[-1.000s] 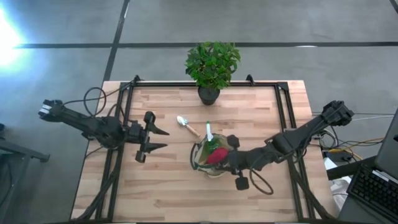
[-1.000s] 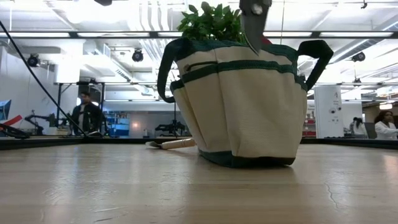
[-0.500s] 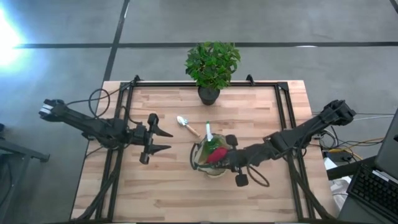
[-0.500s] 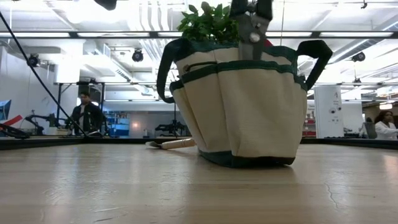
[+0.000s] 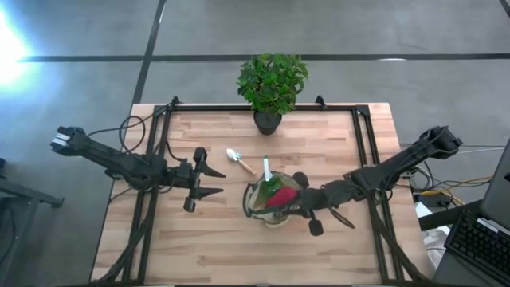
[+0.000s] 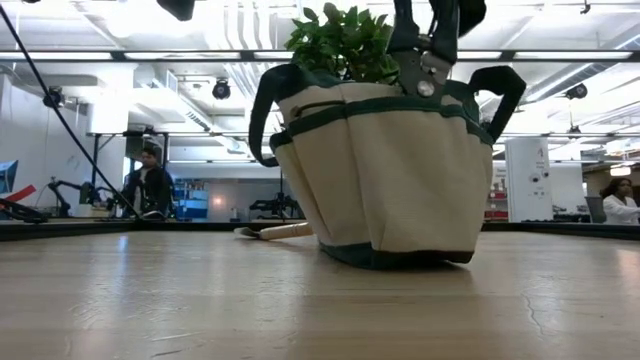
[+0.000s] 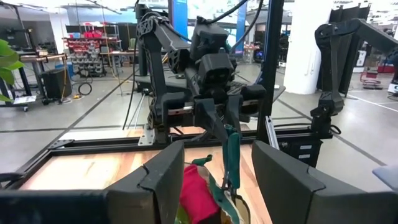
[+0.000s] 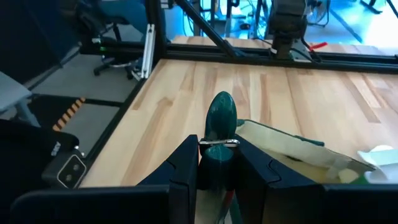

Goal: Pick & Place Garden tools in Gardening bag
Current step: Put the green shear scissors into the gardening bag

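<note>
The khaki gardening bag (image 5: 261,209) with green trim stands at mid-table and fills the low view (image 6: 390,170). A red glove (image 5: 280,198) and a white-topped green spray bottle (image 5: 268,170) stick out of it. My right gripper (image 5: 293,194) is over the bag's right rim, shut on dark green pruners (image 6: 428,60). A wooden-handled trowel (image 5: 238,161) lies flat on the table beyond the bag, to its left. My left gripper (image 5: 217,181) hovers open and empty left of the bag. My right gripper pinches the pruners' green handles (image 8: 218,127) between its two fingers (image 8: 186,171). It comes slanting down from the table's right. The pruners hang upright below it, handles up, with the pivot (image 6: 428,88) level with the bag's rim and the blade end inside the bag's mouth.
A potted leafy plant (image 5: 272,83) stands at the table's far edge, behind the bag. Black frame rails run along the table's left (image 5: 156,151) and right (image 5: 365,143) sides. Bare wood lies in front of the bag (image 5: 239,251). People show in the room beyond (image 6: 150,185).
My right gripper has lowered the pruners, which have gone a little toward the table's right and now reach the bag's rim. My left gripper, still open, has moved toward the table's right, closer to the bag.
</note>
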